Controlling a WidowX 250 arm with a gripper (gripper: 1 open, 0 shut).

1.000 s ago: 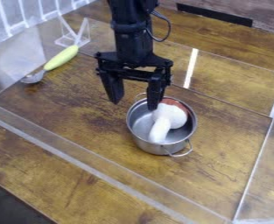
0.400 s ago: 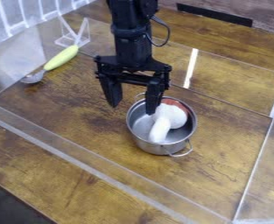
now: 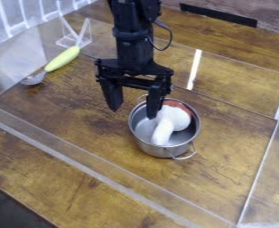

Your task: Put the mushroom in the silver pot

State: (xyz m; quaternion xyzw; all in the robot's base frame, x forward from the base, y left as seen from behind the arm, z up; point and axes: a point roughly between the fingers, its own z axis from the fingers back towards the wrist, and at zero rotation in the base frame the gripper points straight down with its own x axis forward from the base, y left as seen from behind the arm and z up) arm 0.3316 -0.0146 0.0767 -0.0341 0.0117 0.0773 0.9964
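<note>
The mushroom [image 3: 164,126] lies inside the silver pot [image 3: 166,145] on the counter [image 3: 70,151]. The hand [image 3: 135,98] hangs just left of it, pointing down, fingers spread and empty.

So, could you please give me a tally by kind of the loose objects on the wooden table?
Shiny steel pots with loop handles: 1
Toy mushrooms, white stem and reddish-brown cap, lying inside that pot: 1
Spoons with yellow-green handle: 1
Total: 3
</note>
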